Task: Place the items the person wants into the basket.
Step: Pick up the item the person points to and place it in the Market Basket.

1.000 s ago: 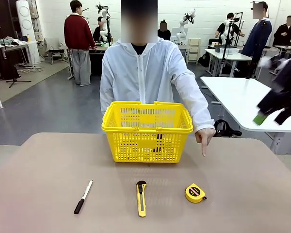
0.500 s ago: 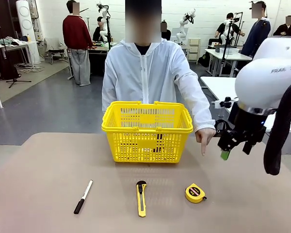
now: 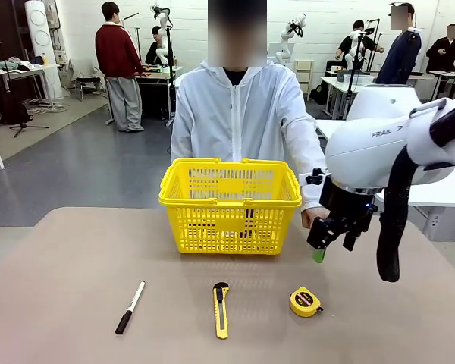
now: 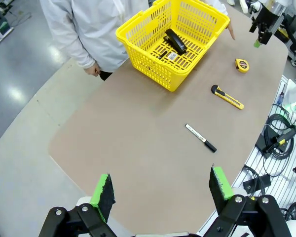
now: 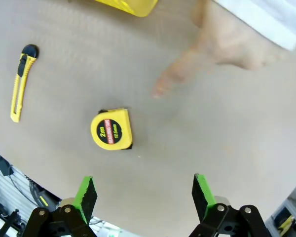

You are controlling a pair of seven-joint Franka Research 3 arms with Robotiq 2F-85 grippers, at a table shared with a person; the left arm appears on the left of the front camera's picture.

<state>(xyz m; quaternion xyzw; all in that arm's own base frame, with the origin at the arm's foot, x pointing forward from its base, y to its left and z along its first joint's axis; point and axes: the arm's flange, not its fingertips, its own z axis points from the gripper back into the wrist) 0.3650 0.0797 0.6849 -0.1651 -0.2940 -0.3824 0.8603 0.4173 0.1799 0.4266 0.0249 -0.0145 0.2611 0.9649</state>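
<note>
The small yellow-and-black tape measure [image 3: 305,301] lies on the table at the front right, seen close up as the tape measure [image 5: 112,129] in the right wrist view. The person [image 3: 239,121] in a white jacket points a finger [image 5: 160,88] down toward it. My right gripper [image 3: 332,249] hangs open above the table, just in front of that hand and above the tape measure; in its own view the right gripper [image 5: 145,197] holds nothing. The yellow basket [image 3: 229,205] stands mid-table with a black object [image 4: 175,40] on its floor. My left gripper [image 4: 163,190] is open, high above the table.
A long yellow utility knife [image 3: 221,309] lies left of the tape measure, and a black-and-white marker [image 3: 130,307] lies farther left. The person's other hand [image 4: 92,70] hangs down by their side, off the table. Bare tabletop [image 3: 61,288] spreads around the tools.
My right arm has swung in from the right and come down over the table beside the person's pointing hand. The tools and basket have not moved.
</note>
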